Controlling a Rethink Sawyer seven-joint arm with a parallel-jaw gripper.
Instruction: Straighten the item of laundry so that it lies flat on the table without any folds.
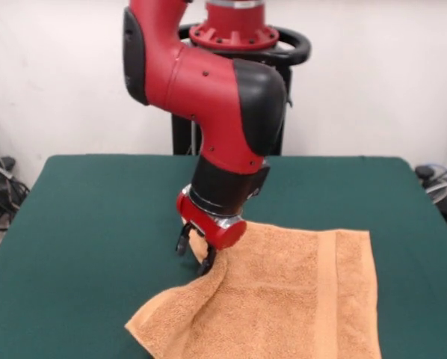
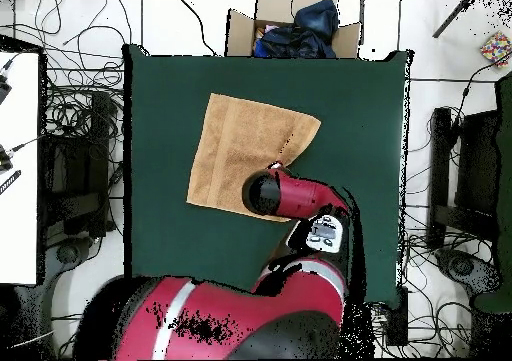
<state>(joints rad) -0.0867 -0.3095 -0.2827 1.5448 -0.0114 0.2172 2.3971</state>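
Pincer on the towel's edge

My pincer (image 1: 196, 256) is wide open on the towel (image 1: 283, 299) at its raised fold; the cloth spreads away on the table (image 1: 89, 217), its loose corner folded.

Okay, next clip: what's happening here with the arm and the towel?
The red arm's end effector is down at one edge of the orange towel on the green table, and the cloth rises into a ridge there. The towel is not flat yet: that side is bunched and skewed, while the rest lies spread out.
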